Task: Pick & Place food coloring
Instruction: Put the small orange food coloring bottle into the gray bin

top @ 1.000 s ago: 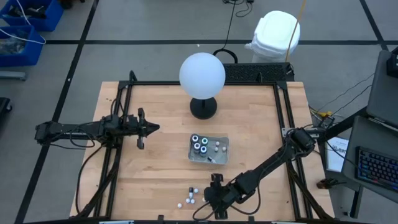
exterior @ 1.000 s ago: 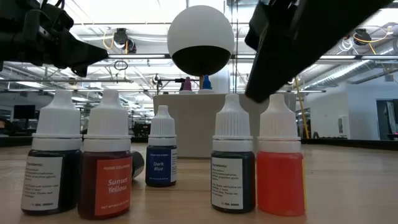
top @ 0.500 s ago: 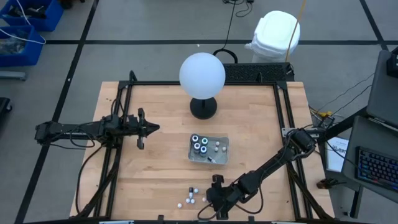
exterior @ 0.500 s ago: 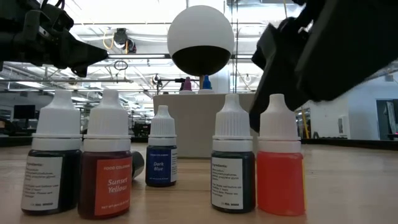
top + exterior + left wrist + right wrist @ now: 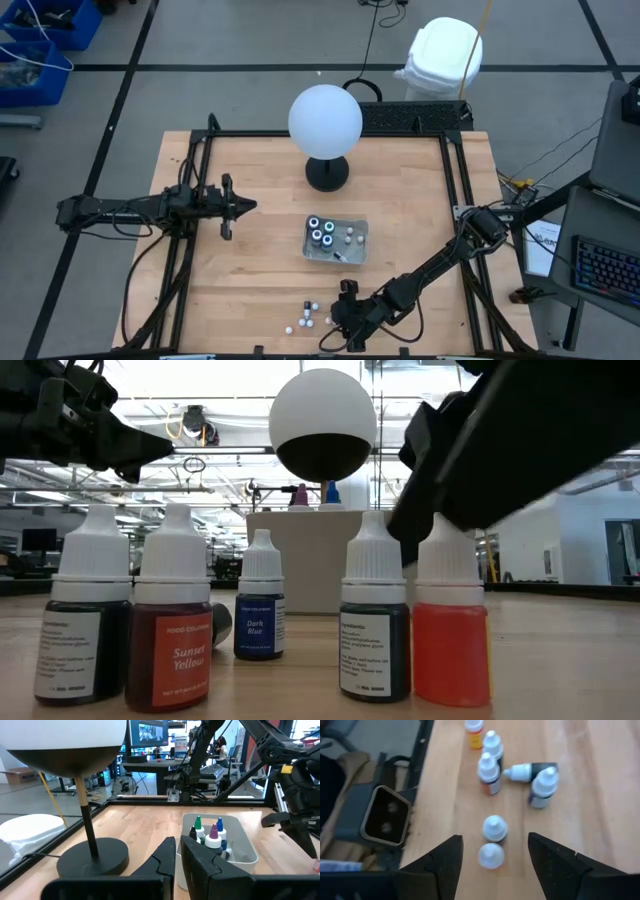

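Several small white-capped food coloring bottles (image 5: 489, 775) stand on the wood table near its front edge; one lies on its side (image 5: 527, 770). In the low view they stand in a row (image 5: 172, 625). My right gripper (image 5: 493, 840) is open and low over them, its fingers on either side of two bottles (image 5: 495, 827) without touching; it also shows in the high view (image 5: 338, 315). More bottles stand in the grey tray (image 5: 335, 241). My left gripper (image 5: 243, 207) is shut and empty at the table's left, clear of everything.
A white globe lamp on a black base (image 5: 325, 125) stands at the far middle of the table. A black frame (image 5: 200, 230) runs along the table's sides. The low camera (image 5: 385, 815) sits at the front edge beside the bottles.
My right gripper has come down toward the bottles at the table's front and shifted slightly toward the left edge. Its fingers have stayed open. The bottles have not moved.
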